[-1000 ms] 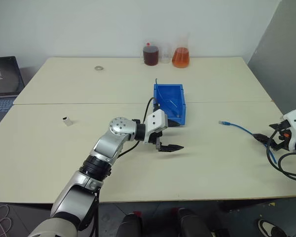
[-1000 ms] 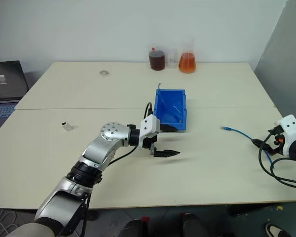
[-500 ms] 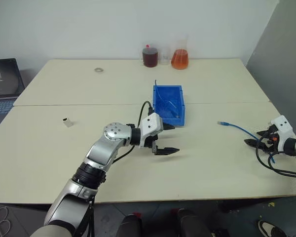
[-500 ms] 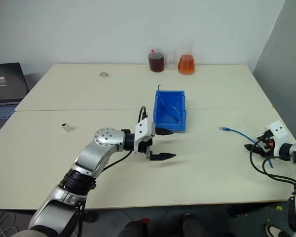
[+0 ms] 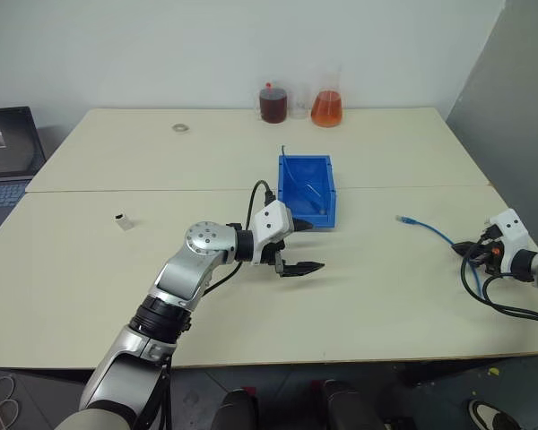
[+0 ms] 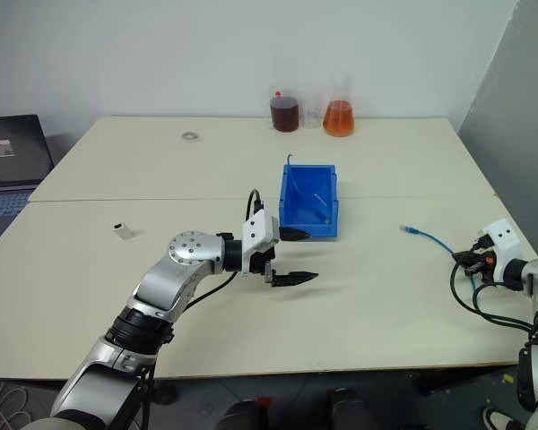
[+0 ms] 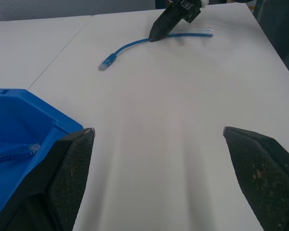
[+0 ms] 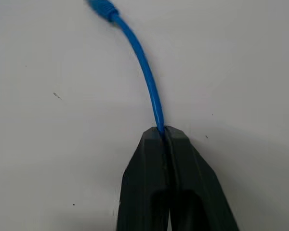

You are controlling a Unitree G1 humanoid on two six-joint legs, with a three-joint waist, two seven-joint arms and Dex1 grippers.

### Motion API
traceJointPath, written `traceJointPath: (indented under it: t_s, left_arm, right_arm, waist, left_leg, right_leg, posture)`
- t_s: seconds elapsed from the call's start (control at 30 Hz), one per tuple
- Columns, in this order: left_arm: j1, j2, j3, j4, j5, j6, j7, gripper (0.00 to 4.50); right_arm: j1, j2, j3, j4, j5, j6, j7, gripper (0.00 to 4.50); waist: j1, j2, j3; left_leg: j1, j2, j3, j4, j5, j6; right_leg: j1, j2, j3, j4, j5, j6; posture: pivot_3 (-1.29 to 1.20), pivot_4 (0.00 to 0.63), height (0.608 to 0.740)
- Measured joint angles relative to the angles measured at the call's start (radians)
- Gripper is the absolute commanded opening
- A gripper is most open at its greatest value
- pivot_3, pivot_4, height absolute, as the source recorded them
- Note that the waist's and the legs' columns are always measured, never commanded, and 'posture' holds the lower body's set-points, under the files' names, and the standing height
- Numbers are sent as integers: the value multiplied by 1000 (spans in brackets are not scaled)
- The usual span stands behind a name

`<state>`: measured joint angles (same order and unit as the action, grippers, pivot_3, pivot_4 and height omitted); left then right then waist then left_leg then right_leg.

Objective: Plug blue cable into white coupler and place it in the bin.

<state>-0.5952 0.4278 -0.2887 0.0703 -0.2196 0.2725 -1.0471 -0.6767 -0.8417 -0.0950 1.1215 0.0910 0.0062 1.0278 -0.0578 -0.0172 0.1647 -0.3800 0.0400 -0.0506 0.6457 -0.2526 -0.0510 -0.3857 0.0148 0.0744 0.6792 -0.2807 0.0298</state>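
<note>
Near the counter's right edge, the right gripper [image 8: 163, 132] has its jaws clamped on the thin light-blue cable [image 8: 147, 77]. The left gripper [image 5: 302, 246], jaws wide apart, hovers mid-counter beside the bright-blue rectangular plastic bin [image 5: 307, 186]. The tiny white boxy coupler [image 5: 122, 220] lies toward the left edge. No readable writing.
</note>
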Motion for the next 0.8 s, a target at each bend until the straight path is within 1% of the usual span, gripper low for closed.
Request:
traceJointPath:
  t_s: [0.1,0.23,0.3,0.33,0.37,0.4,0.5,0.57,0.63,0.7,0.77,0.8]
  left_arm:
    - [10,1,6,-20,-2,7,14,4500]
    - [72,29,33,-92,-16,28,25,4500]
    - [183,94,84,-177,-38,39,33,4500]
    - [223,116,107,-193,-44,43,33,4500]
    - [273,141,135,-207,-45,44,38,4500]
    - [365,179,192,-238,-48,39,54,4500]
    - [518,208,277,-288,-50,31,89,4500]
    - [621,207,315,-350,-51,22,123,4500]
    - [673,202,327,-382,-53,24,145,4500]
    - [756,173,353,-444,-58,29,193,4500]
    - [787,149,364,-482,-62,32,232,4500]
    - [807,121,380,-504,-62,34,274,4500]
  right_arm:
    - [34,-3,5,-58,-2,-7,13,40]
    - [124,-10,22,-238,6,1,70,40]
    - [220,-14,37,-465,50,89,150,40]
    - [243,-15,40,-526,63,117,173,40]
    - [261,-15,45,-596,81,160,194,40]
    - [275,-15,60,-710,104,214,217,40]
    - [263,1,80,-855,133,286,222,40]
    - [233,59,117,-906,132,315,201,40]
    - [223,102,151,-927,127,326,183,40]
    - [196,200,208,-938,106,346,120,40]
    - [176,253,250,-948,90,358,92,40]
    - [164,288,278,-962,86,363,77,40]
  waist:
    - [0,0,0]
    - [-3,0,0]
    - [-11,2,0]
    - [-14,4,1]
    - [-16,5,2]
    - [-22,8,4]
    - [-20,7,5]
    - [-11,4,7]
    - [-3,3,8]
    - [2,3,9]
    - [11,4,10]
    - [12,4,10]
  left_leg:
    - [0,0,0,0,0,0]
    - [0,1,0,-1,0,0]
    - [0,3,0,-2,0,0]
    - [0,3,-1,-2,0,0]
    - [0,3,-1,-2,0,0]
    - [0,4,-1,-2,0,0]
    - [0,4,-2,-2,0,0]
    - [0,4,-2,-1,0,0]
    - [-1,3,-2,-1,0,0]
    - [-2,4,-1,-1,0,0]
    - [-2,4,-2,-1,0,0]
    - [-2,4,-2,-1,0,0]
  right_leg:
    - [0,0,0,0,-1,1]
    - [-1,0,0,1,-1,0]
    - [-2,1,0,1,-2,-1]
    - [-2,1,0,2,-2,-1]
    - [-3,2,-1,2,-2,-1]
    - [-3,1,0,2,-2,-1]
    - [-2,1,-2,1,-3,1]
    - [-2,1,-2,1,-3,1]
    - [-3,1,-2,1,-3,1]
    - [-3,1,-2,1,-3,1]
    - [-4,1,-3,1,-3,1]
    - [-4,1,-2,1,-3,1]
  posture:
    - [0,150,740]
    - [0,150,740]
    - [0,150,740]
    - [0,150,740]
    - [0,150,740]
    - [0,150,740]
    - [0,150,740]
    - [0,150,740]
    - [0,150,740]
    - [0,150,740]
    - [0,150,740]
    - [0,150,740]
